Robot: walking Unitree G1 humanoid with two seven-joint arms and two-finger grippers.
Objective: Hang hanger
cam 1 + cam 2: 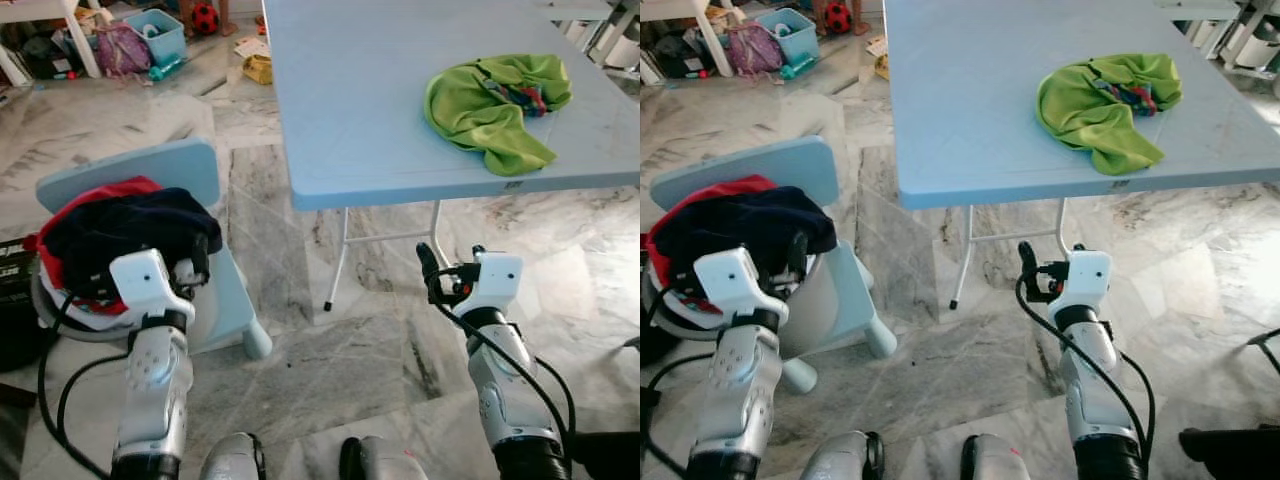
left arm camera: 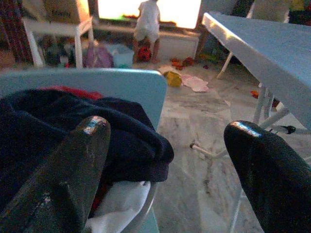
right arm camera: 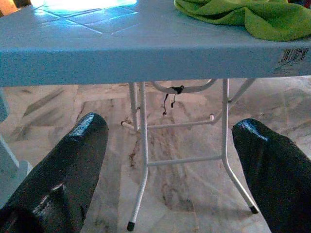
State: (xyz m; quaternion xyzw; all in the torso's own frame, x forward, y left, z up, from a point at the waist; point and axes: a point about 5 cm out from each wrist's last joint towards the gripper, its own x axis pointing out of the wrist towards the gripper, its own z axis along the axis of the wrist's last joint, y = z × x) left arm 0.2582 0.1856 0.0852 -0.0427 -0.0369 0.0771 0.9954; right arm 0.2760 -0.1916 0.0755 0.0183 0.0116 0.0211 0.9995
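A green garment (image 1: 490, 100) lies crumpled on the light blue table (image 1: 350, 110), with a red and blue patterned piece (image 1: 528, 96) tucked in its folds. To the left, a pile of dark blue and red clothes (image 1: 120, 228) sits in a white basket (image 1: 62, 312) on a light blue chair (image 1: 150, 168). My left gripper (image 1: 197, 262) is open at the pile's right edge, one finger (image 2: 73, 170) close against the dark cloth. My right gripper (image 1: 450, 265) is open and holds nothing, low in front of the table's near edge, below the green garment.
The table's white folding legs (image 3: 141, 160) stand on the marble floor just ahead of my right gripper. Toys, a blue bin (image 1: 158, 35) and a purple bag (image 1: 122, 48) clutter the far left. A person (image 2: 146, 22) stands by a bright screen beyond the chair.
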